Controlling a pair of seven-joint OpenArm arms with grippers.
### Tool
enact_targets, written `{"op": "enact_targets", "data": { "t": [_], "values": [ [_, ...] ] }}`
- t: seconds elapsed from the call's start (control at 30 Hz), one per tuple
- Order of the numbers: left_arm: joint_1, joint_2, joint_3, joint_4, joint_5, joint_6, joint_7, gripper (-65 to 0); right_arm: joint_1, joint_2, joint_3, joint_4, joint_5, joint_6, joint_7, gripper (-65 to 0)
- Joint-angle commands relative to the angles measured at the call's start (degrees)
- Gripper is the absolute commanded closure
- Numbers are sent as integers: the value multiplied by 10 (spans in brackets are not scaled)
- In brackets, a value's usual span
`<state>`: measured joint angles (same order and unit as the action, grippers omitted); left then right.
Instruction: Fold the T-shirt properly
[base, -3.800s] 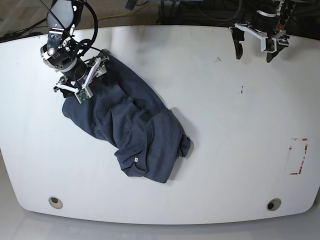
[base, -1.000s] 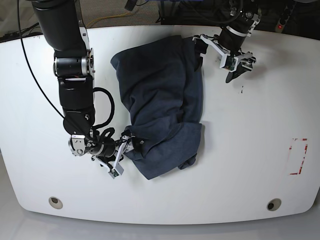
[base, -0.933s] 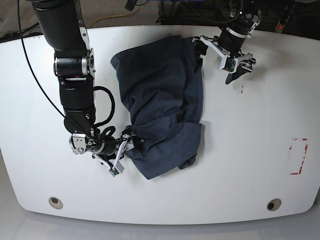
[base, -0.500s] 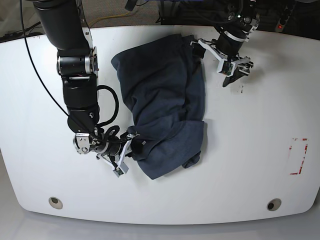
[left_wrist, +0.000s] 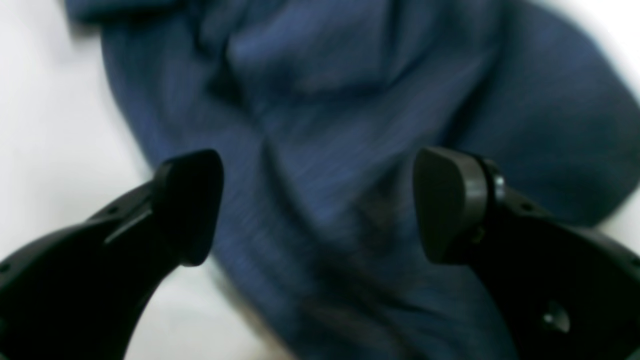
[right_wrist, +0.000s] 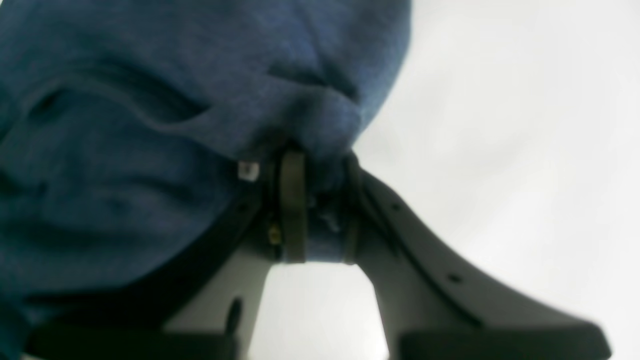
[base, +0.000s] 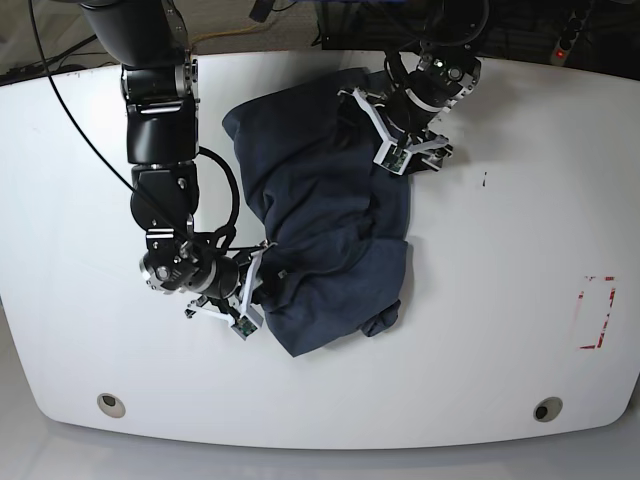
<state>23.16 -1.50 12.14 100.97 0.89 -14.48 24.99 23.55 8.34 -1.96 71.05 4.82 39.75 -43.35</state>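
Observation:
The dark slate-blue T-shirt (base: 320, 200) lies crumpled in the middle of the white table (base: 520, 280). My right gripper (base: 255, 290) is at the shirt's lower left edge. In the right wrist view that gripper (right_wrist: 315, 205) is shut on a bunched fold of the T-shirt (right_wrist: 125, 150), with a small white tag (right_wrist: 248, 170) just beside the fingers. My left gripper (base: 402, 138) hovers over the shirt's upper right part. The left wrist view shows this gripper (left_wrist: 317, 205) open, blurred T-shirt (left_wrist: 325, 125) cloth beneath and between its black fingers (left_wrist: 445, 200). No lettering shows.
A red-marked rectangle (base: 597, 313) sits near the table's right edge. Two round holes (base: 112, 404) (base: 547, 409) lie near the front edge. Cables run along the dark floor behind the table's back edge.
My right gripper has shut on the shirt's lower left edge. My left gripper has moved left from beside the shirt to over its upper right part, staying open.

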Motion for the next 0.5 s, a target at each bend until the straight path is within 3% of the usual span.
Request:
{"op": "enact_targets", "data": {
  "t": [0.0, 0.3, 0.47],
  "values": [
    [-3, -2, 0, -15, -4, 0, -11, -560, 5, 2, 2, 63, 11, 3, 3, -81],
    [-47, -53, -2, -83, -4, 0, -11, -562, -53, 31, 4, 204, 12, 3, -47, -81],
    [-63, -87, -28, -94, -5, 0, -11, -569, -89, 40, 54, 253, 12, 3, -73, -84]
  ]
}}
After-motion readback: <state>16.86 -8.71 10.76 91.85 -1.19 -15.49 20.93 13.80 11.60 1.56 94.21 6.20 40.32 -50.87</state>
